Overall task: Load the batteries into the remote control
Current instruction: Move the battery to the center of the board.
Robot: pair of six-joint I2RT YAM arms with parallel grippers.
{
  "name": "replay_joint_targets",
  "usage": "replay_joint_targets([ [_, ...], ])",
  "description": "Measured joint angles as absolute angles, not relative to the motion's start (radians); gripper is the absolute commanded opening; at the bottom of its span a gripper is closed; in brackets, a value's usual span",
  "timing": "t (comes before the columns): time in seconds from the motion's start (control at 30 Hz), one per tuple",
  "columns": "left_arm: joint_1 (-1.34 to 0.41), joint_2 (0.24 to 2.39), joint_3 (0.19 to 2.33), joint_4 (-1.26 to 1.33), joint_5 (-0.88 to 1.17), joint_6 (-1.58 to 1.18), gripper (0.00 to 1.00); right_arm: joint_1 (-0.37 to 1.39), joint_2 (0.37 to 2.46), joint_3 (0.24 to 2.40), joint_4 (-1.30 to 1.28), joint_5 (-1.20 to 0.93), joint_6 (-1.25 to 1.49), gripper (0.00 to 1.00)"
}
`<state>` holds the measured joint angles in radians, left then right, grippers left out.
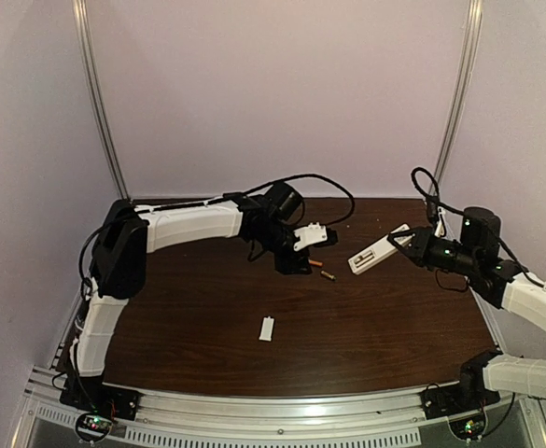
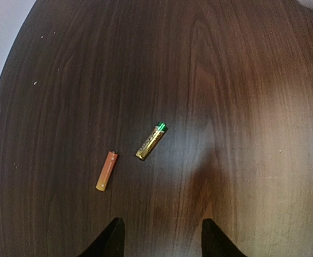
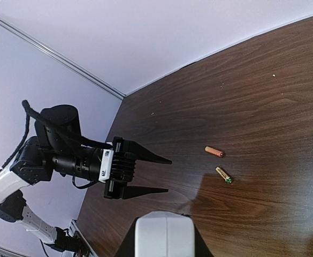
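Orange-and-gold batteries (image 2: 151, 141) lie loose on the tabletop (image 2: 242, 107) just ahead of the left tool (image 2: 161, 238), which is spread apart, and only the gold one is ahead of its gap. Meanwhile the right tool (image 1: 406, 241) is clamped on the remote control (image 1: 373, 254), so left's nearer.

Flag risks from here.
1. The orange battery and gold battery lie close together and could roll; the open left tool may nudge one while grabbing the other.
2. The right tool grips the remote control by one end; pressing a battery in might lever it loose.
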<state>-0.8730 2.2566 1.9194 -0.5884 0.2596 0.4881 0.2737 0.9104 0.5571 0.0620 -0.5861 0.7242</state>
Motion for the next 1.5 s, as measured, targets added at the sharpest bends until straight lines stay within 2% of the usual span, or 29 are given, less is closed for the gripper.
replay_joint_targets([
  [0.5,-0.838,2.462,2.172,-0.639,0.295,0.564,0.47,0.250,0.881,0.545,0.048,-0.627,0.721,0.00],
  [1.03,-0.793,2.595,2.251,-0.579,0.397,0.528,0.47,0.240,0.889,0.545,0.047,-0.638,0.713,0.00],
  [1.2,-0.777,2.626,2.283,-0.562,0.423,0.509,0.45,0.238,0.894,0.545,0.047,-0.645,0.710,0.00],
  [1.37,-0.760,2.632,2.292,-0.548,0.452,0.498,0.36,0.235,0.902,0.545,0.047,-0.651,0.709,0.00],
  [1.5,-0.751,2.641,2.300,-0.546,0.490,0.491,0.36,0.234,0.904,0.545,0.045,-0.651,0.709,0.00],
])
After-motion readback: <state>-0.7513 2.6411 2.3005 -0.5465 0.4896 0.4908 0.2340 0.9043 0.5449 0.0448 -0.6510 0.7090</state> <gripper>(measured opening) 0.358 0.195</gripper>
